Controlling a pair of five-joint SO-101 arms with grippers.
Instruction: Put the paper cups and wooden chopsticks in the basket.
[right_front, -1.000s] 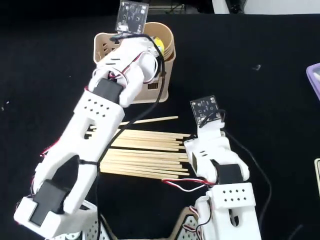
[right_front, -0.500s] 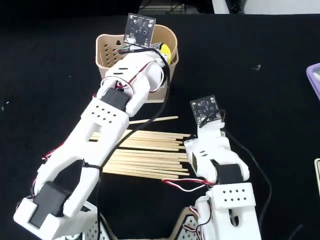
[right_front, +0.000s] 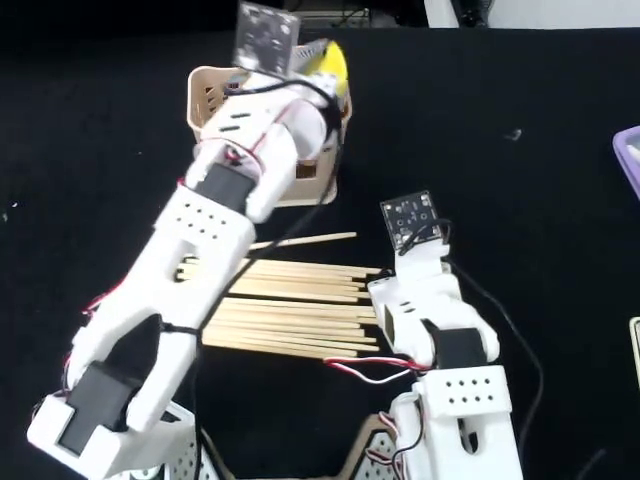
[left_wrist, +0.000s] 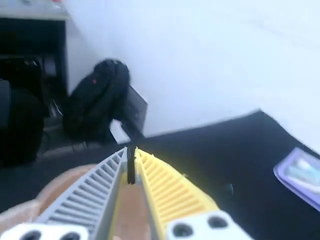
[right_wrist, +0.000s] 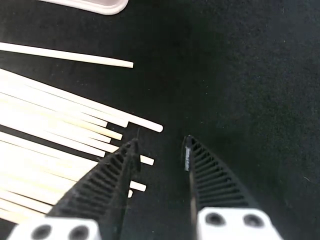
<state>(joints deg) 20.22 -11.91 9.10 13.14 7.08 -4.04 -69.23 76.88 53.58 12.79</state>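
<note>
Hazards: basket knock, scattered sticks.

The left gripper, fingers pressed together with nothing seen between them, sits over the basket at the upper left of the overhead frame. A careless swing there could likely catch the rim and tip it. The right gripper, jaws spread, hangs just over the near ends of the wooden chopsticks, piled mid-frame below the basket. A shallow bite would probably roll them apart or lift only one or two.
</note>
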